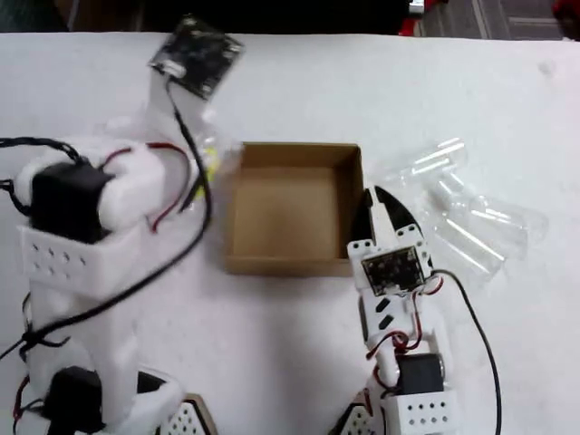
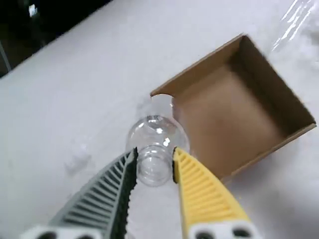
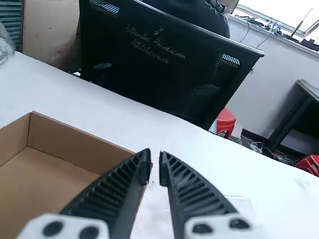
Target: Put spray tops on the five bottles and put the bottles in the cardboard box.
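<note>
Left claw: I have it clamped on the bottle at its neck
Bottle place: just outside a corner of the cardboard box
Axis: upright, I judge, open mouth toward my wrist camera
Handling: likely light, thin, slick plastic; the neck looks stiffest, so I'd hold there
Right claw: at the box's opposite wall, jaws barely apart, empty

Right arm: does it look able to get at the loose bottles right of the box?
Probably yes: the right gripper sits by the cardboard box's right wall, bottles lying close beyond on bare table.
</note>
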